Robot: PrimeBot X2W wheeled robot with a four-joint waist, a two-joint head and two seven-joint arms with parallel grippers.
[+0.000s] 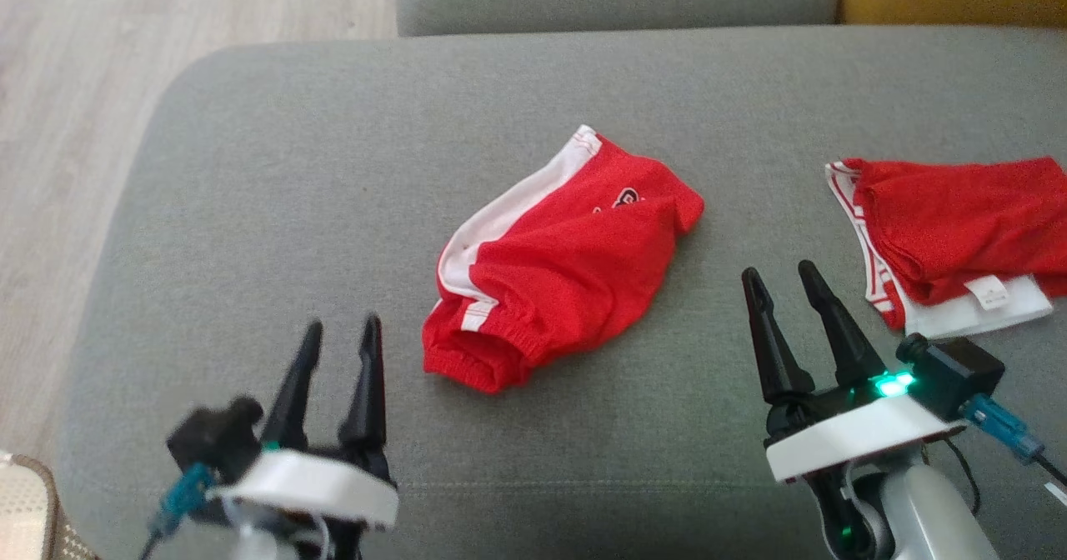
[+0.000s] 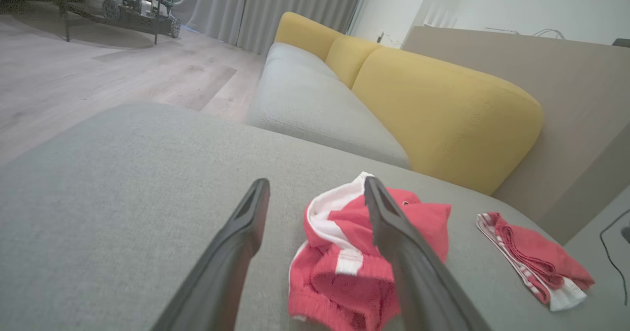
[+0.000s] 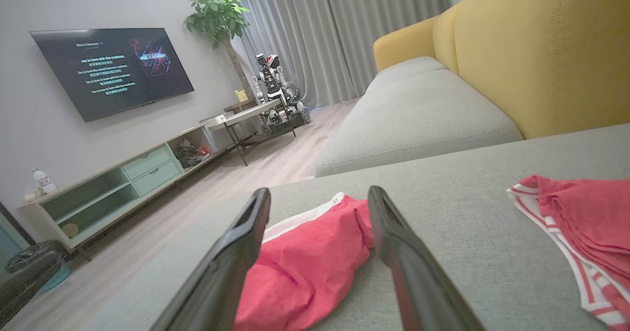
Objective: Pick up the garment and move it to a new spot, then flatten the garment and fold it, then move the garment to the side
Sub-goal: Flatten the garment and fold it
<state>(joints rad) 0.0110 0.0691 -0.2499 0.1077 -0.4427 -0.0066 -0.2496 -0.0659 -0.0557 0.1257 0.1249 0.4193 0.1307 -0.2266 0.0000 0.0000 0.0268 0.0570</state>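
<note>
On grey cushion (image 1: pixel 250 168), red shorts (image 1: pixel 558 268) lie crumpled: light, limp, likely to sag. Pinch ribbed hem (image 1: pixel 500 362). Both open, empty: left gripper (image 1: pixel 343 322), right gripper (image 1: pixel 778 268).

Left hand (image 2: pixel 316 183) hovers low over grey cushion (image 2: pixel 123 198), fingers (image 2: pixel 231 252) spread wide, nothing between them. Crumpled red-and-white garment (image 2: pixel 339 272) lies on cushion, partly behind one finger. Second red garment (image 2: pixel 536 254) lies folded further right, well apart. Behind are yellow sofa back (image 2: pixel 443 114), grey seat (image 2: pixel 305 99), wood floor (image 2: pixel 123 70) and curtains (image 2: pixel 275 6).
</note>
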